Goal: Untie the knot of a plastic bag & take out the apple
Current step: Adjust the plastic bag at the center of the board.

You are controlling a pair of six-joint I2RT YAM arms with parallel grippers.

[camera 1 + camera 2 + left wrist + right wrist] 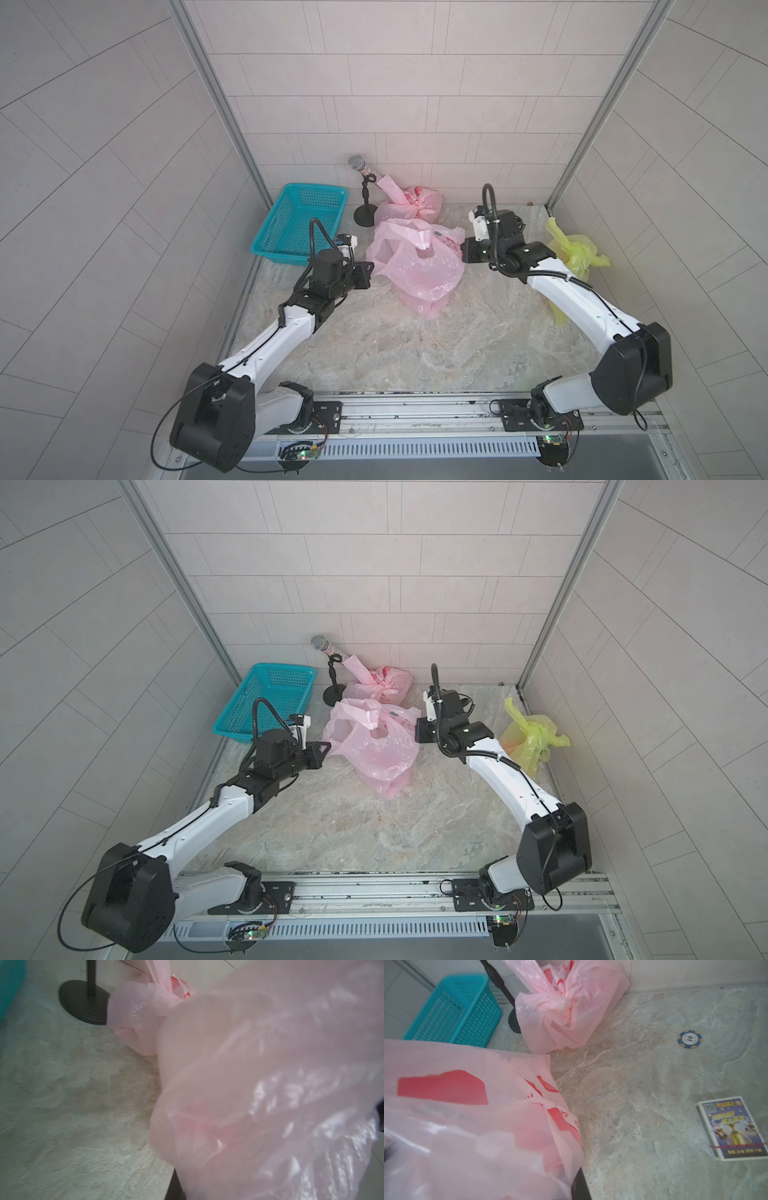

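In both top views the pink bag [417, 266] [374, 746] lies slumped on the table [395, 345], near the middle, between the two arms. The left gripper [365, 272] meets the bag's left edge and the right gripper [467, 251] its right edge. Both are closed, each seemingly pinching the film where it touches (the fingertips themselves are buried in plastic). What is inside the bag cannot be made out. Behind it sit a second pink bag [409, 203], tied at the top, a microphone stand [365, 203] and a blue basket [299, 220]. A yellow bag [575, 249] sits behind the right arm.

In the left wrist view the pink bag [259, 1084] billows right against the camera, blurred, and covers the gripper. Only a dark finger [174, 1186] shows under the film. The tied bag [141, 1018] touches the stand's base [83, 1003].

In the right wrist view the pink bag [467, 1126], printed in red, drapes over the gripper, with one dark finger [579, 1188] at its edge. On the bare table [633, 1084], well apart from the bag, lie a poker chip [689, 1039] and a pack of cards [733, 1128].
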